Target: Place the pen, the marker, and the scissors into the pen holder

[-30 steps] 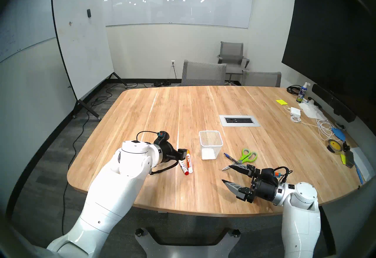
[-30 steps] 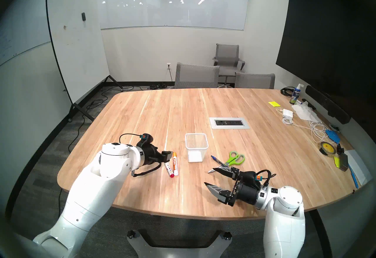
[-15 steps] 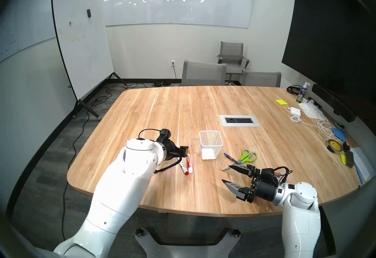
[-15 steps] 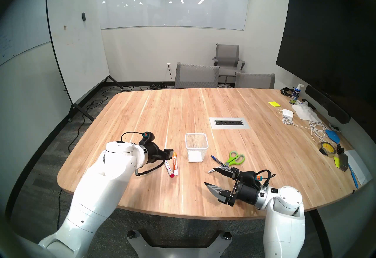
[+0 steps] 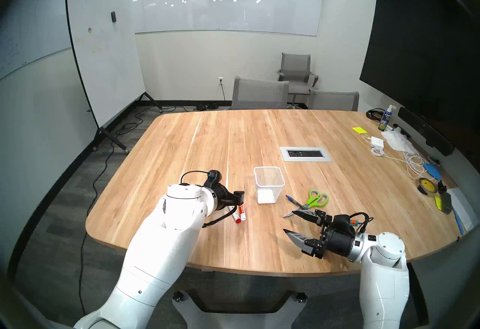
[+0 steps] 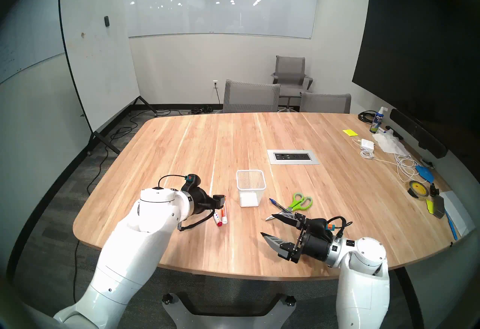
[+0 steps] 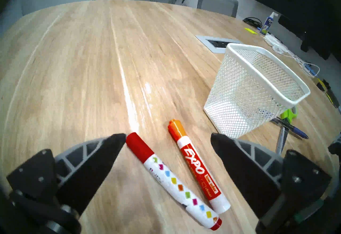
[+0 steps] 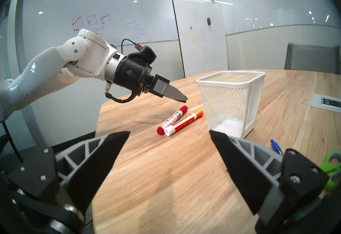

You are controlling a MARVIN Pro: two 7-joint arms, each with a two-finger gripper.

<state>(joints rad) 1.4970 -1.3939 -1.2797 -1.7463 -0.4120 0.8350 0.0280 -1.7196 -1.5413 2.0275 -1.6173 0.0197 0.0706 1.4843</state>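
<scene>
Two thick white markers lie side by side on the wooden table: one with an orange cap (image 7: 195, 165) and one with a red cap and coloured squares (image 7: 171, 180). My left gripper (image 7: 168, 138) hangs open just above them, a finger on either side, touching neither. To their right stands the white mesh pen holder (image 5: 270, 183), upright and with nothing in it. Further right lie the blue pen (image 5: 294, 201) and the green-handled scissors (image 5: 317, 198), crossing each other. My right gripper (image 5: 288, 222) is open and holds nothing, close in front of the scissors' blades.
A grey power-outlet panel (image 5: 305, 153) is set into the table behind the pen holder. Cables, a charger (image 5: 376, 141), a tape roll (image 5: 426, 185) and a spray bottle (image 5: 385, 119) crowd the table's right side. Grey chairs (image 5: 259, 93) stand at the far edge.
My left arm has moved right and slightly down, so its gripper now covers the markers' far ends in the head views. The right arm and the objects have not moved.
</scene>
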